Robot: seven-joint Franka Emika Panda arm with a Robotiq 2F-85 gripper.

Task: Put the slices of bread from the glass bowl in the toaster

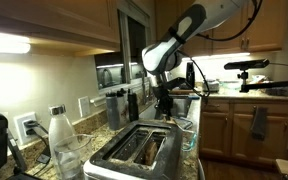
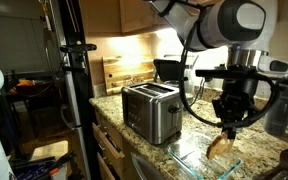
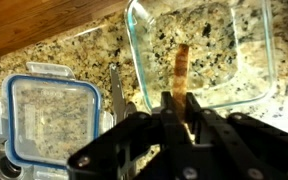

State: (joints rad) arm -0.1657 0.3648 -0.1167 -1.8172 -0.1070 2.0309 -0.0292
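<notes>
Bread slice (image 2: 220, 148) hangs pinched in the tool (image 2: 227, 130) above the glass bowl (image 3: 229, 50).

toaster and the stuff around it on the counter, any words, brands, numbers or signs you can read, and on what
No text can be read in any view.
Toaster: no brand or marking can be made out; too small and blurred.
Bottle with a white top: any label is too blurred to read.
Blue-rimmed clear lid: faint raised lettering, too blurred to read.
Glass bowl: no mark shows.
</notes>
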